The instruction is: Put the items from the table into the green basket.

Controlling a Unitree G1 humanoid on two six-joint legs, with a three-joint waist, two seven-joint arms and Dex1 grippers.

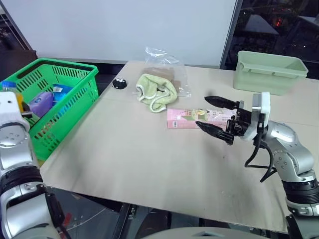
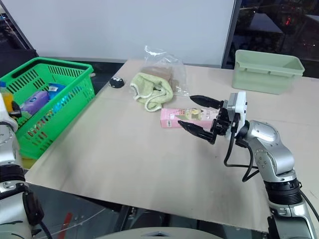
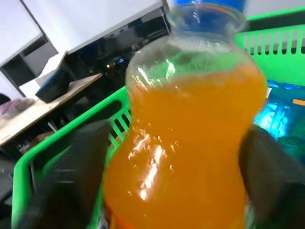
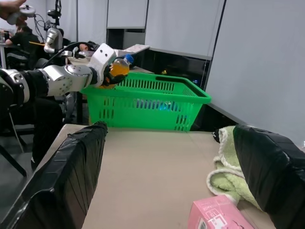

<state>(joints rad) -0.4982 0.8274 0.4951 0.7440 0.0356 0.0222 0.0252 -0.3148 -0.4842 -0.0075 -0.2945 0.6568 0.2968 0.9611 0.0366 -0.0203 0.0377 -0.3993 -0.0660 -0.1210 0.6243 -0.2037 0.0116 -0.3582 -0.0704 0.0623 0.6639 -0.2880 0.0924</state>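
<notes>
Light beige table (image 1: pixel 149 164) fills the head view, with the green basket (image 1: pixel 75 67) set against its 9 o'clock edge. The orange-drink bottle (image 3: pixel 186 143) is seen over the basket's far rim, flanked by the two fingers of the left gripper (image 4: pixel 112 75). Whether they press on it cannot be told. Its blue cap points up and its long axis is close to upright. For a clean drop, the bottle should be brought well inside the rim and lowered before release, so it does not topple out. The pink carton (image 1: pixel 192 118) lies flat near the table's centre, its long axis running from 9 to 3 o'clock. At its 3 o'clock end the right gripper (image 1: pixel 201 110) is held with fingers spread apart, empty.
</notes>
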